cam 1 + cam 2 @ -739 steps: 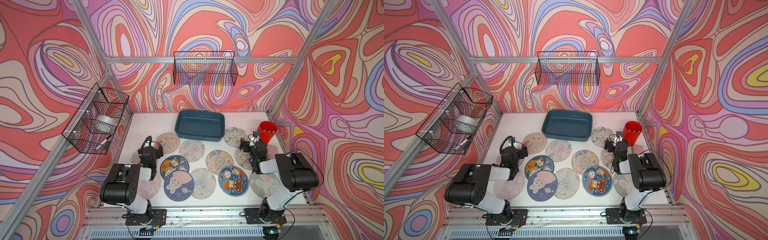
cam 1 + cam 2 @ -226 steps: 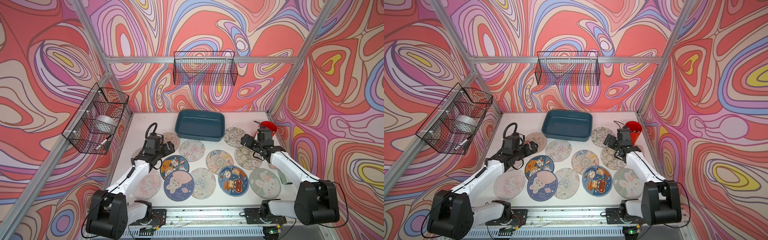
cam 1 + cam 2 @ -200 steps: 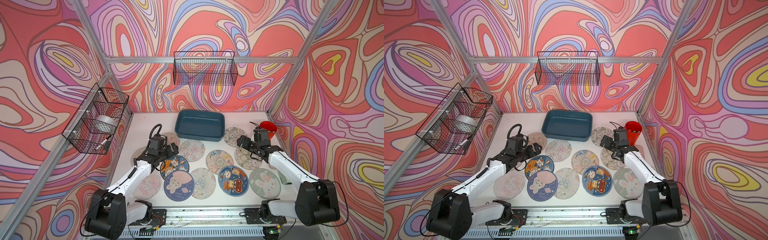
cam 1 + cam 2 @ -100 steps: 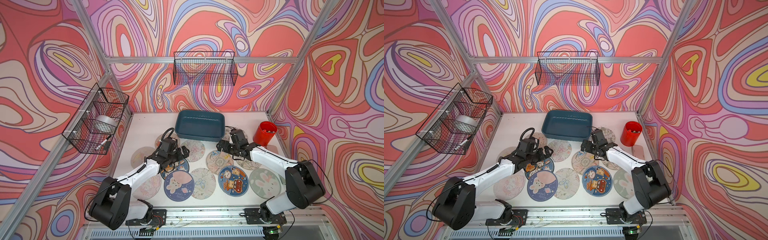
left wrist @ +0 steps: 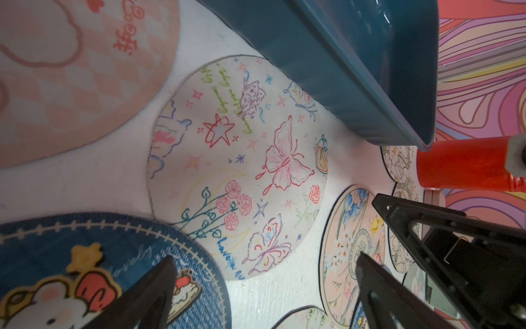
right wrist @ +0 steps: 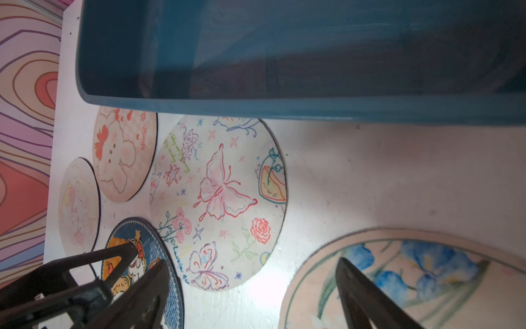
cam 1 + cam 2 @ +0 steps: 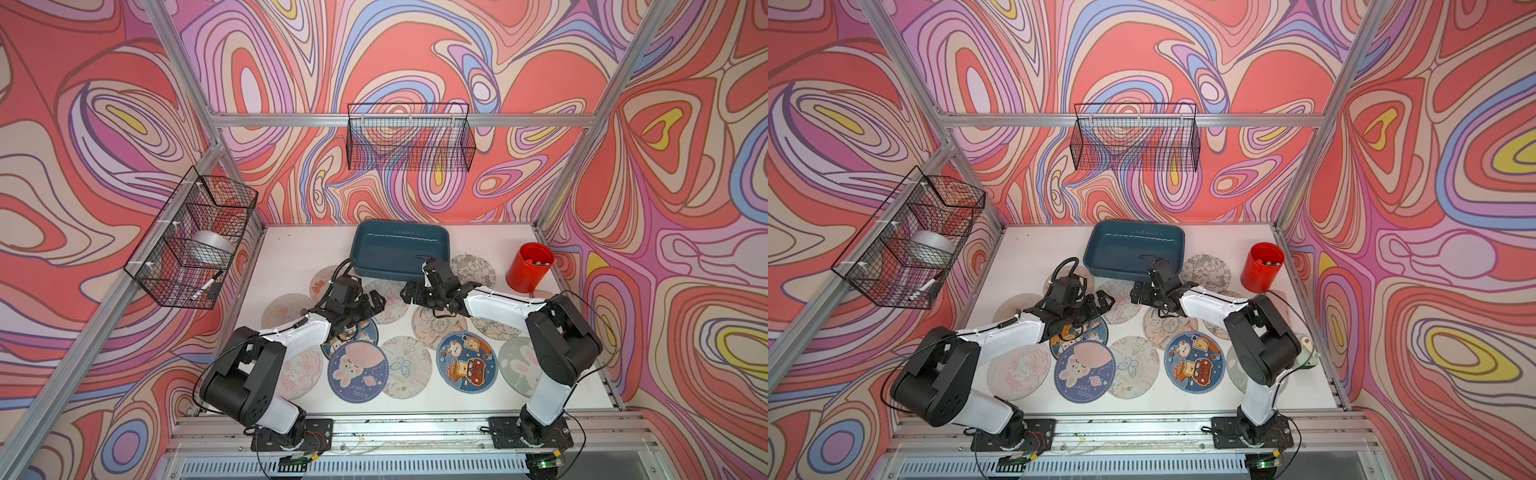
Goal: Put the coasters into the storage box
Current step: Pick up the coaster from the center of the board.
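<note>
- in a top view, a white table sits inside walls papered in red, pink and purple swirls. a wire basket hangs on the far wall, and a red cup stands far right.
- the storage box lies at the far middle, showing its bare teal floor. the coasters lie flat on the table nearer than it (a few overlap).
- in both top views the left gripper and right gripper face each other just near of the box, with the butterfly coaster between them.
- left wrist view: the left gripper has its jaws spread wide, gripping nothing, over the near edge of the butterfly coaster. the box wall is just beyond.
- right wrist view: the right gripper is also spread wide and holds nothing. the butterfly coaster lies flat, its far edge running up to the box. a blue-flower coaster lies under one finger.
</note>
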